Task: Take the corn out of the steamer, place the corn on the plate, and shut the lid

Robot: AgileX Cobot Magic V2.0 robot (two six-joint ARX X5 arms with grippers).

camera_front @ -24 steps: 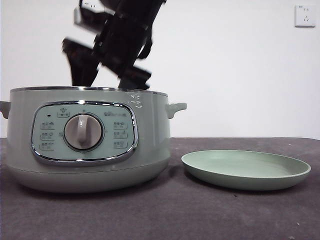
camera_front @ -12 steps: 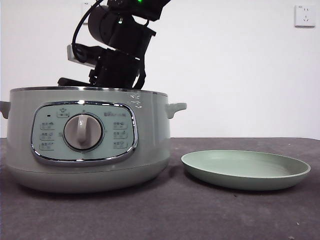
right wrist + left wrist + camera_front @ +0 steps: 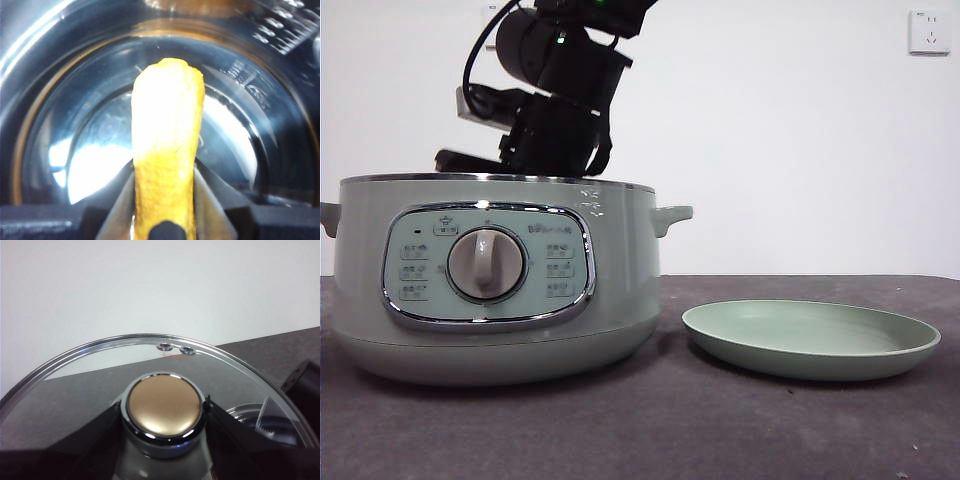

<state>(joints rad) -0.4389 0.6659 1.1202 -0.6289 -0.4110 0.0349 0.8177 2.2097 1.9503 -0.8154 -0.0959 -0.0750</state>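
Corn point(image 3: 167, 150): a yellow cob standing lengthwise between the right gripper's point(image 3: 165, 200) jaws, which are closed against its two flanks. It is inside the steamer, its free tip pointing away from the wrist, with the shiny metal bowl behind it. In the front view the pot wall hides it.

Steamer point(image 3: 490, 275): leftmost on the table, dial panel facing the camera, mouth uncovered. The dark arm reaching down behind its chrome rim is judged to be the right one, since that wrist looks into the bowl. Whether the cob is clear of the bowl floor cannot be told.

Lid point(image 3: 150, 365): off the pot, glass dome with chrome rim. The left gripper point(image 3: 165, 412) has its jaws pressed on either side of the lid's round knob point(image 3: 164, 405). It is probably held aside so the pot's mouth is free for the reach, and ready for covering the pot at the end.

Plate point(image 3: 810, 338): pale green, bare, on the dark tabletop just to the right of the steamer, not touching it. It lies beyond the pot wall from the right gripper.

Step in hand: the grip on the cob looks made. The lift over the rim and the carry to the plate are not yet done.
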